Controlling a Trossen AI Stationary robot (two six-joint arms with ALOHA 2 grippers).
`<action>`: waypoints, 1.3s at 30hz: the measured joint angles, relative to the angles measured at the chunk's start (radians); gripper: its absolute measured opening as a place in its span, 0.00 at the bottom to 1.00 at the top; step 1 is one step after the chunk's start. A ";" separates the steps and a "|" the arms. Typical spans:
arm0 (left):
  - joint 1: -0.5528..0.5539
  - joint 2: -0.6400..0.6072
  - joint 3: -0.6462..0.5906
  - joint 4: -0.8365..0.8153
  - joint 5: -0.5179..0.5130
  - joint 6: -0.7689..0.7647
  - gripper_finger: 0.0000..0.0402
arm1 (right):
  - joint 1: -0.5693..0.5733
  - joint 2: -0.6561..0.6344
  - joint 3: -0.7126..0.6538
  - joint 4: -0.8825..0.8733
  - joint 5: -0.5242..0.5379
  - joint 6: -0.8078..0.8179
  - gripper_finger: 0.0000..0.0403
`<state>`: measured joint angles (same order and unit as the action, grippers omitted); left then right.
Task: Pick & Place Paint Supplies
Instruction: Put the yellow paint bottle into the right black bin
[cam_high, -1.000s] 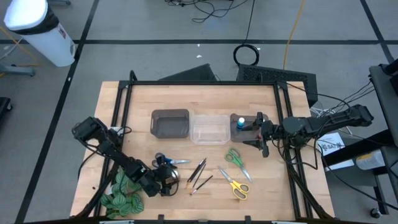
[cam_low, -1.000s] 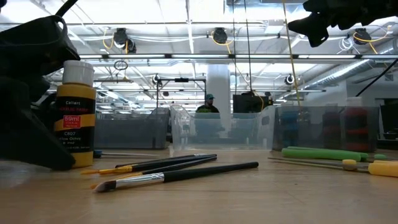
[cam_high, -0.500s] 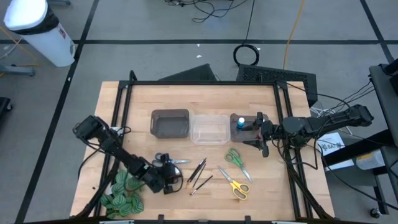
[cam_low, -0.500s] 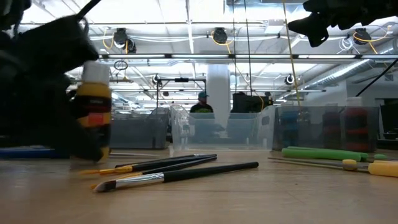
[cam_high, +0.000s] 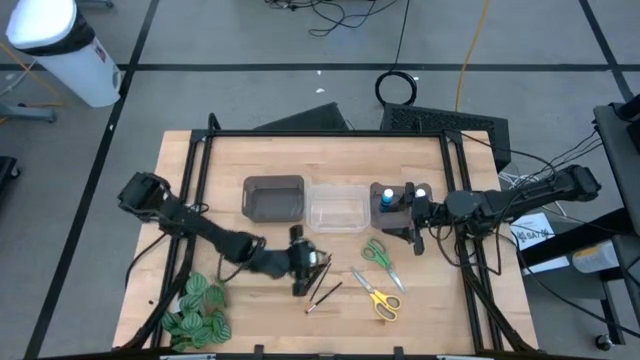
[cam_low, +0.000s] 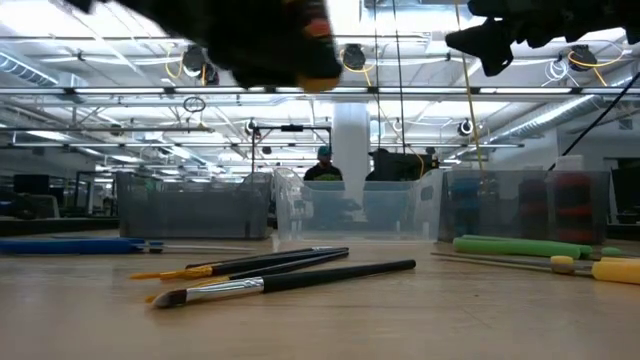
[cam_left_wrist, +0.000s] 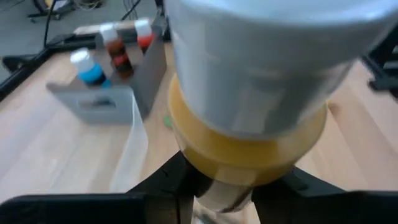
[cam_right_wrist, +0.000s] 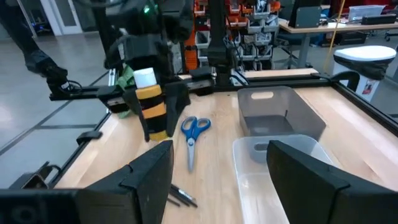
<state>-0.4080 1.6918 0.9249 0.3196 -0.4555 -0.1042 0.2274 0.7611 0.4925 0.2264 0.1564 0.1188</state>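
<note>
Currently: yellow paint bottle held above the bench

The bench (cam_high: 230, 160) carries a grey bin (cam_high: 273, 197) and a clear bin (cam_high: 337, 206) side by side. The left end effector (cam_high: 301, 268) is clamped on a white-capped yellow paint bottle (cam_right_wrist: 151, 102), raised over the paintbrushes (cam_high: 320, 280). The right end effector (cam_high: 408, 217) is held with fingers spread and empty beside the clear bin. Blue scissors (cam_right_wrist: 193, 137), green scissors (cam_high: 380, 256) and yellow scissors (cam_high: 378, 299) lie flat on the bench.
</note>
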 joint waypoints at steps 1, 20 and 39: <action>0.025 0.003 0.017 -0.008 0.029 0.009 0.31 | 0.006 0.021 0.004 0.011 0.000 0.000 0.60; 0.163 0.226 0.200 -0.033 0.310 -0.013 0.33 | 0.116 0.574 0.424 -0.179 0.128 -0.055 0.60; 0.166 0.246 0.212 -0.043 0.325 -0.012 0.34 | 0.106 0.675 0.498 -0.253 0.077 0.024 0.49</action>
<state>-0.2424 1.9381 1.1370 0.2766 -0.1307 -0.1162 0.3336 1.4364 0.9901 -0.0265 0.2329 0.1424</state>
